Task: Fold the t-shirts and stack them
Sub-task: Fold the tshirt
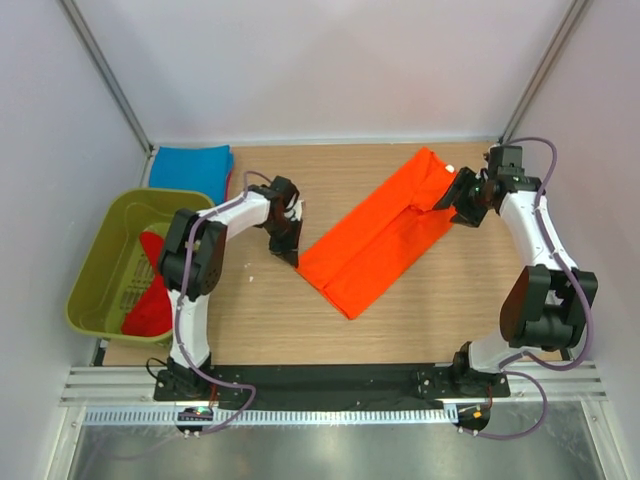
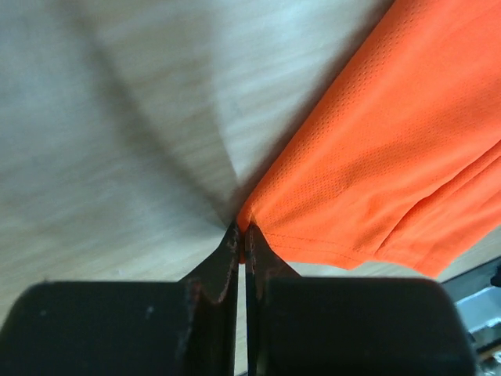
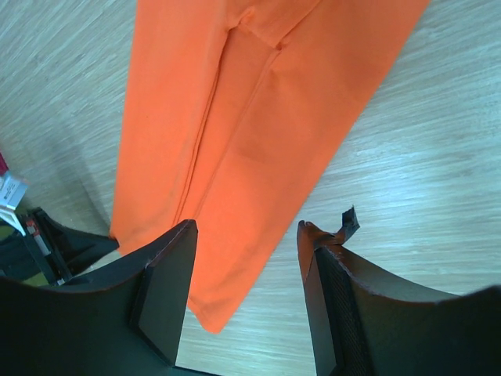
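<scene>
**Top view.** The orange t-shirt (image 1: 385,235) lies on the bench (image 1: 420,320), folded lengthwise into a long band. The band runs diagonally from near the middle of the bench towards the far right. Its white neck label (image 1: 449,168) shows at the far right end.

The left arm (image 1: 235,215) reaches in from the left, and the left jaws meet the near-left corner of the band. The right arm (image 1: 530,235) bends over the far right end, with the right jaws at the shirt's right edge near the collar.

A blue t-shirt (image 1: 190,170) lies folded flat at the far left corner of the bench, well apart from the orange one. An olive-green tub (image 1: 100,290) stands at the left edge and holds a crumpled red t-shirt (image 1: 150,300).

**Left wrist view.** The left jaws are closed tip to tip. A small corner of the orange t-shirt (image 2: 391,157) is pinched between them, low against the wood of the bench (image 2: 117,117). The rest of the cloth spreads away to the right.

**Right wrist view.** The right jaws stand apart with a clear gap and grip nothing. Beyond them the orange t-shirt (image 3: 258,117) lies flat on the bench (image 3: 438,157), its lengthwise fold lines visible. The tips do not touch the cloth.
</scene>
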